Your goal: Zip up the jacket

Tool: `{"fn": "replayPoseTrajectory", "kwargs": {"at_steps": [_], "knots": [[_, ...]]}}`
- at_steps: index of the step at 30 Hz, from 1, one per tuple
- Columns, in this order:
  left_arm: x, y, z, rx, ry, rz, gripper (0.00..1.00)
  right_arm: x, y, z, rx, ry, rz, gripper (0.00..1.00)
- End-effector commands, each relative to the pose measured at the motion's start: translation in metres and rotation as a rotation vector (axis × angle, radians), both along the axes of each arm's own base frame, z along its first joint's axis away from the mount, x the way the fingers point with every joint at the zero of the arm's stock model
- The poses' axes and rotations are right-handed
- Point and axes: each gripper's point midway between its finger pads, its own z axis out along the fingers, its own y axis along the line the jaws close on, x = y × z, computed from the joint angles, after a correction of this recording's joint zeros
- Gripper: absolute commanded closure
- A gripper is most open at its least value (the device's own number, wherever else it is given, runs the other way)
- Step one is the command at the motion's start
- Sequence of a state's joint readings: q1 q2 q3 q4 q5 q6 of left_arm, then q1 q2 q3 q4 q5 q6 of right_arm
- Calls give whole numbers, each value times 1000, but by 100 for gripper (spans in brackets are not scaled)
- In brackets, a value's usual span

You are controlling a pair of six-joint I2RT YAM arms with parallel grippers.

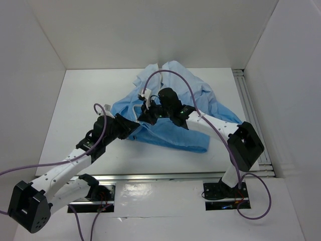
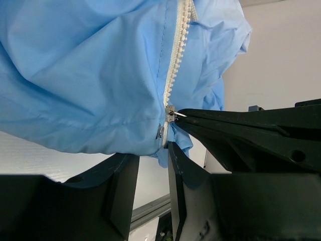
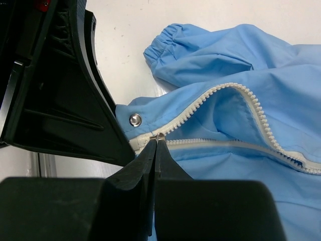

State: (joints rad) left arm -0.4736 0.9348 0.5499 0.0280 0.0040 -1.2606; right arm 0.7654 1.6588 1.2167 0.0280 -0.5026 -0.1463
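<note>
The light-blue jacket (image 1: pixel 185 108) lies crumpled at the middle back of the white table (image 1: pixel 75 115). Its whitish zipper strip (image 3: pixel 210 98) gapes open above the slider (image 3: pixel 158 135), near the bottom hem. My right gripper (image 3: pixel 156 138) is shut on the slider's metal pull; it also shows in the top view (image 1: pixel 149 114). In the left wrist view its black fingers (image 2: pixel 235 130) reach in from the right to the slider (image 2: pixel 169 113). My left gripper (image 2: pixel 150 150) is open, its fingertips right under the hem corner beside a metal snap (image 2: pixel 159 132). It sits left of the right gripper (image 1: pixel 134 128).
A gathered sleeve cuff (image 3: pixel 168 37) lies beyond the zipper. A metal rail (image 1: pixel 165 176) runs along the near table edge and another (image 1: pixel 251 100) along the right side. White walls enclose the table. Purple cables (image 1: pixel 175 75) arch over the jacket.
</note>
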Motion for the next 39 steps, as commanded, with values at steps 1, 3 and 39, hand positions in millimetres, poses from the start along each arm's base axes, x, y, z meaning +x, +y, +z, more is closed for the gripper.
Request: {"fn": "replayPoseTrajectory", "kwargs": {"at_steps": [1,3,39], "knots": [[13,-4,28,-32,-89,9,58,-4,7,47,90,-78,18,100],[14,-2,28,-28,-91,20,57,-3,8,45,83,-72,17,100],[15,12,32,24,-59,92,100,-2,16,36,35,-59,1,100]]}}
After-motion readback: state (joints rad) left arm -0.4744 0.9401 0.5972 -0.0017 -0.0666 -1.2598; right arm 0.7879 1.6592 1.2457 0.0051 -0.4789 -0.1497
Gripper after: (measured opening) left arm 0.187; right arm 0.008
